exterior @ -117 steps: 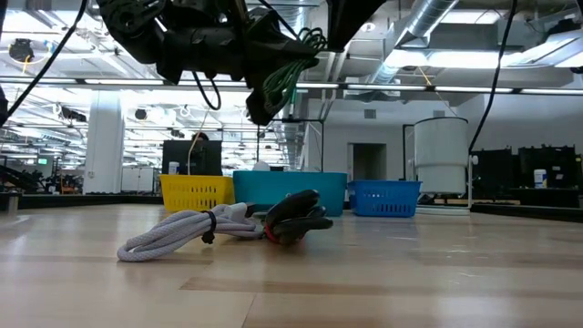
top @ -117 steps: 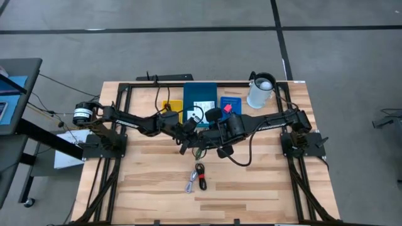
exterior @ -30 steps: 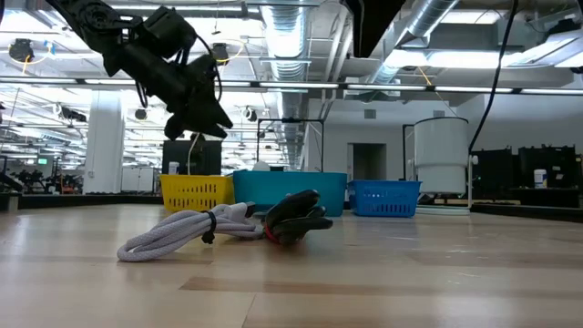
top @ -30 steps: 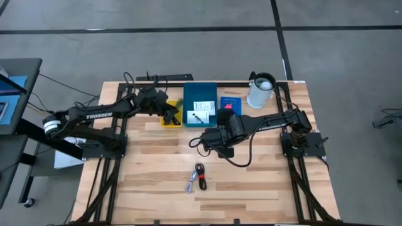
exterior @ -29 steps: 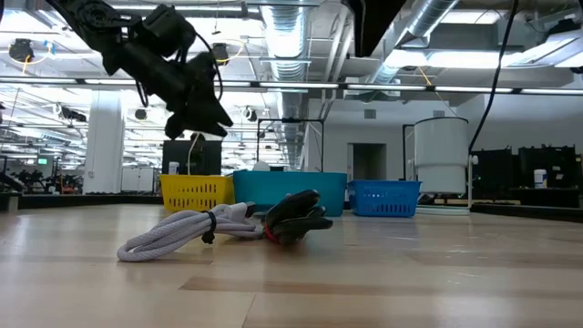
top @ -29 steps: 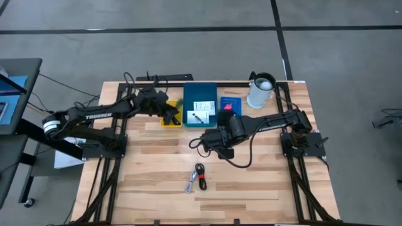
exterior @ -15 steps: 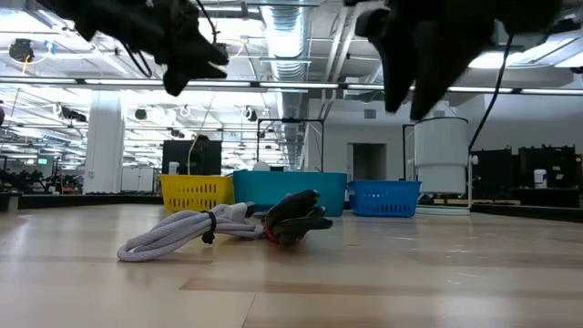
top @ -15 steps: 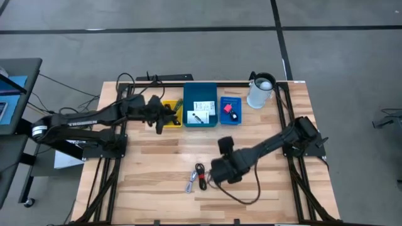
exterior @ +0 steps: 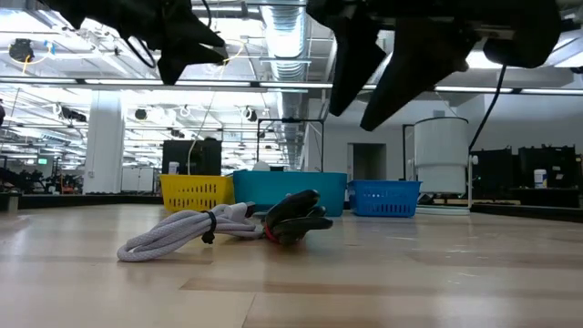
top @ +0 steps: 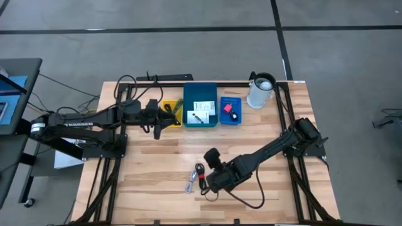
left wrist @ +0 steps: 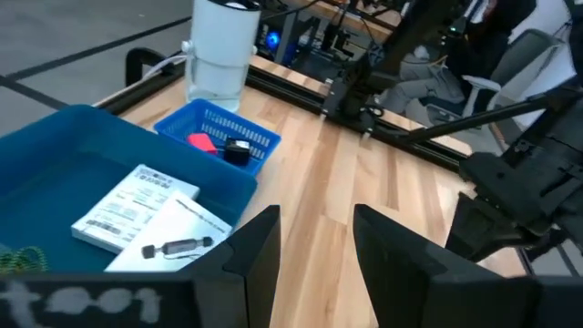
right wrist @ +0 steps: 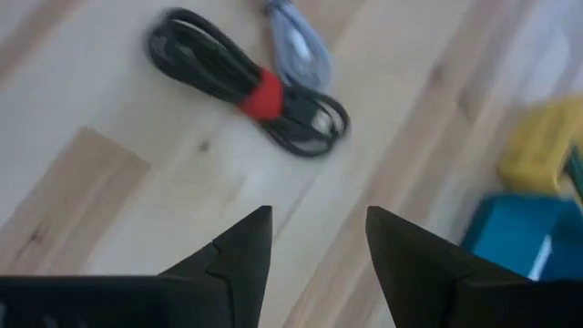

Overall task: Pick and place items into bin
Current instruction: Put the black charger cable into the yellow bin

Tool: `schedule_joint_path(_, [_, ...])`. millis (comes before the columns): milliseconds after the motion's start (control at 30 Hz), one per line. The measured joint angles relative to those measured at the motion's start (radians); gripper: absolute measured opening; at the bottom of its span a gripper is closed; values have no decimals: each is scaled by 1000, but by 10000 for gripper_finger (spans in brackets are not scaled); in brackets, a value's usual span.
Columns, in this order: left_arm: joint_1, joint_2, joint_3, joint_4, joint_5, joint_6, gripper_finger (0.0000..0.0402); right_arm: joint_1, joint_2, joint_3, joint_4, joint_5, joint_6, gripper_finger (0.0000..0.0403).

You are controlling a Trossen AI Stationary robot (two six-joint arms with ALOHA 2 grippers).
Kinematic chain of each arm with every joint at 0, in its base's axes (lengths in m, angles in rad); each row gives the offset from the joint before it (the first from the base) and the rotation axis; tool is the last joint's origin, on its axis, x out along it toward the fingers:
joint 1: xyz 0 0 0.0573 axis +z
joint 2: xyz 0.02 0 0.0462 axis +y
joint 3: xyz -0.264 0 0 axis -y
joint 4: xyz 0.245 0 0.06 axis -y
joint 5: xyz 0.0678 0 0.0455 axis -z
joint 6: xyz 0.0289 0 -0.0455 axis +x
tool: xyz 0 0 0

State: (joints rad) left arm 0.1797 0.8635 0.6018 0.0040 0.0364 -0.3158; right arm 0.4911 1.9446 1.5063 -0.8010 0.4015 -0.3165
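From above, the right gripper (top: 207, 182) hangs just at 3 o'clock of the black cable (top: 201, 176) and grey cable (top: 190, 183) at mid-table, bare wood all around them; the left gripper (top: 157, 123) sits at 9 o'clock of the yellow bin (top: 171, 113). At table level the cables lie before the teal bin (exterior: 291, 191). The left wrist view shows parted, empty jaws, white cards (left wrist: 137, 211) in the teal bin, a pink-red piece (left wrist: 202, 141) in the blue basket (left wrist: 260, 141). The right wrist view shows parted, empty jaws above the black cable.

Wooden table (top: 151, 182), 3 bins (top: 200, 100) at back, white jug (top: 260, 91), 2 cable bundles (top: 196, 178)
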Motion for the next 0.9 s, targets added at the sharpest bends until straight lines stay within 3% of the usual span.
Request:
schedule_joint_path(200, [-30,0,0,-17,6,-44,128,0,6,1,40,-42,-164,185])
schedule_joint_path(533, [-58,0,0,-189,7,-149,128,-1,118,2,123,-36,-319,191])
schedule_joint_path(900, [-144,0,1,-166,2,-204,128,39,157,11,305,5,-400,187])
